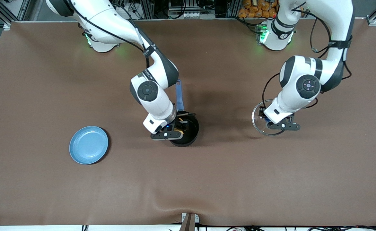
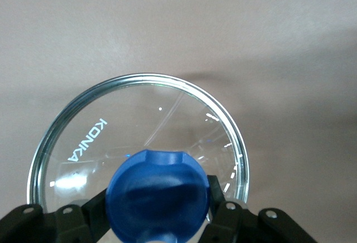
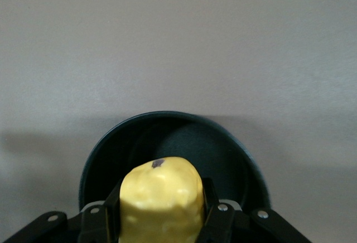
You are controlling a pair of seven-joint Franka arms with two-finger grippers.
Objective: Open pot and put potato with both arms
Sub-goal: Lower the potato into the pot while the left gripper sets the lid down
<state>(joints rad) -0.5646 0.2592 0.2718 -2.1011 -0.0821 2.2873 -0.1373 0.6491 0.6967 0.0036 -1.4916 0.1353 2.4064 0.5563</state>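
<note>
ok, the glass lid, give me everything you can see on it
The lid is a round clear glass disc with a shiny metal rim and a blue plastic knob at its centre; white KONKA lettering shows on the glass. It is off the pot, gripped by the knob in the left claw, which is shut on it, toward the left arm's end of the table. Its face is roughly level. It does not touch the table.

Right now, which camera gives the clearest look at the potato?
The right wrist view: the potato fills the foreground, clamped in the right gripper over the open pot. The front view shows only a yellow sliver beneath the gripper, inside the pot's rim. The left wrist view shows none of it, only the lid.
</note>
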